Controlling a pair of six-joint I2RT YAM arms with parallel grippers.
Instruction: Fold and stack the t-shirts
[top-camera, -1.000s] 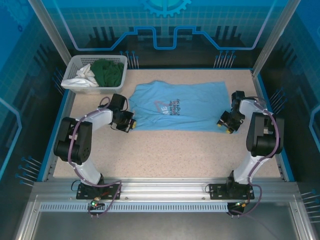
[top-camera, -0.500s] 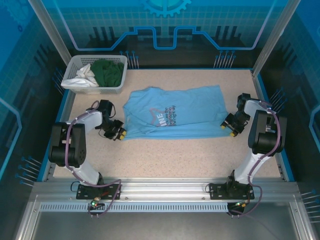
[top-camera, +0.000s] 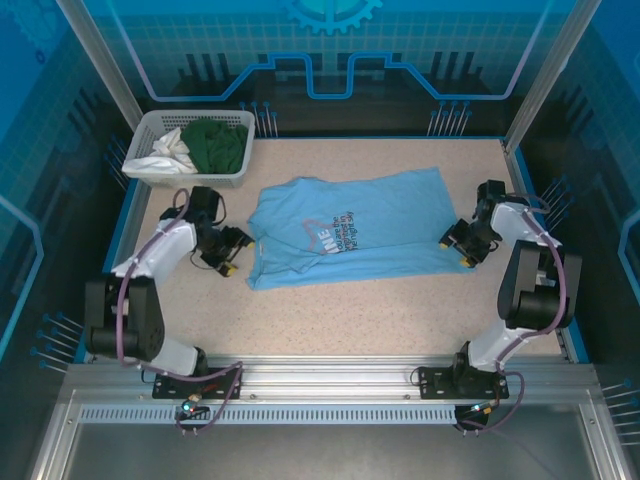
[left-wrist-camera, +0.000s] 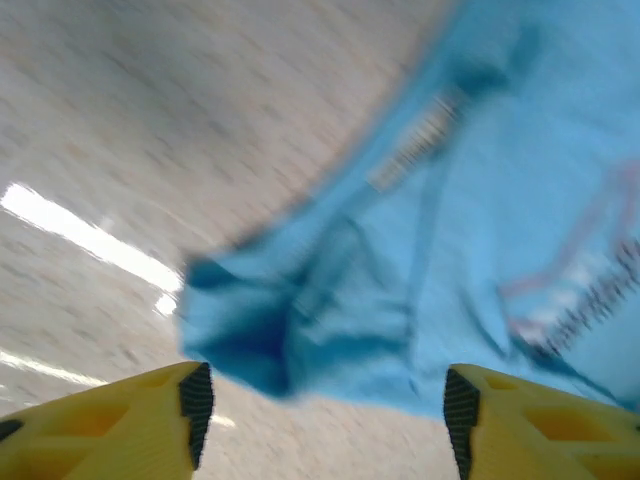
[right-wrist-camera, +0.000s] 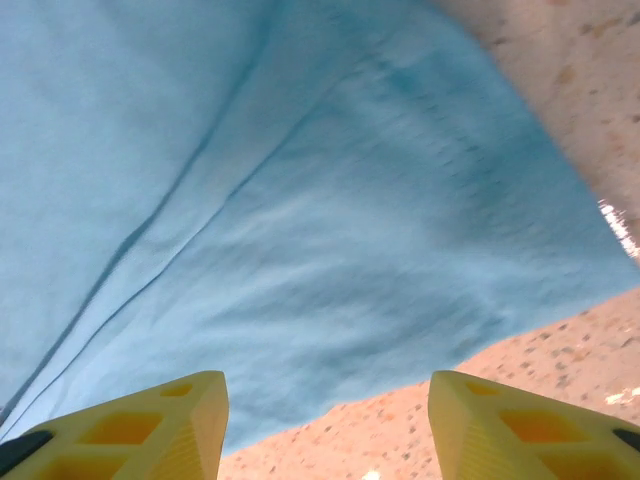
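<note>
Light blue t-shirt (top-camera: 390, 215) flat, print lettering (top-camera: 335, 233) partly readable; left hand (left-wrist-camera: 322, 400), right hand (right-wrist-camera: 328, 415) both apart, empty.

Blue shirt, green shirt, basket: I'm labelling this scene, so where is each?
blue shirt (top-camera: 400, 220), top view, plain cloth right of the print.
green shirt (top-camera: 218, 143), top view, middle of the bundle.
basket (top-camera: 190, 179), top view, near wall.

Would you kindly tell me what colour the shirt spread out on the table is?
The t-shirt is light blue, clearest in the top external view.
</note>
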